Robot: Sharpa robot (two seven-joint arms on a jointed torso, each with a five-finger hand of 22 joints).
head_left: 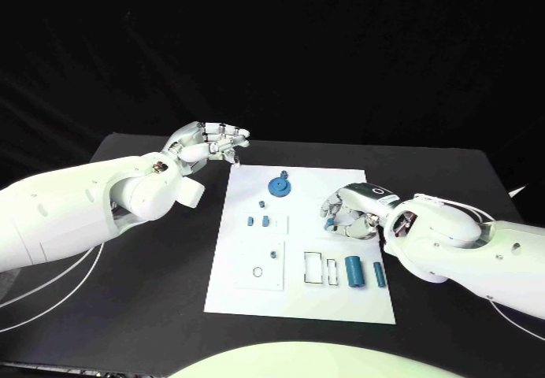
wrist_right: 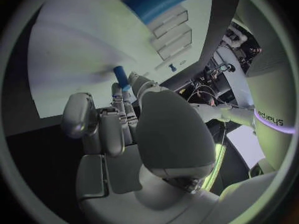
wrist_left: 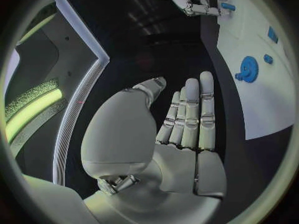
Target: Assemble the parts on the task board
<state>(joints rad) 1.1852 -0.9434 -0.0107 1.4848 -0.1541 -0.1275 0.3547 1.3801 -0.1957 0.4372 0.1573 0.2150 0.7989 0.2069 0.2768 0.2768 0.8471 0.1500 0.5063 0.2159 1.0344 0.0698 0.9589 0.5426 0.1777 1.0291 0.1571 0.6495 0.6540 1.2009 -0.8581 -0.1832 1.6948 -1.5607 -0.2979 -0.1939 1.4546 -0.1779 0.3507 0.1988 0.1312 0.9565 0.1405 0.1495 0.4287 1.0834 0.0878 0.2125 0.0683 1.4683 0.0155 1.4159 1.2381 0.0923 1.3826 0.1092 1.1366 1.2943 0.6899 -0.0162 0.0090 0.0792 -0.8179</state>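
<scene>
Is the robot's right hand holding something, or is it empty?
Holding something. The right hand pinches a small blue part in its fingertips, over the white task board.

The table (head_left: 454,169) is lit evenly from above, and the white board (head_left: 341,291) is rendered bright against a black backdrop. Soft, faint shadows are cast on the board. Both wrist pictures are bent strongly at their round rims. A blue cylinder (wrist_right: 159,0) close to the right wrist lens is blurred. A green-yellow glow is seen at the rims.
</scene>
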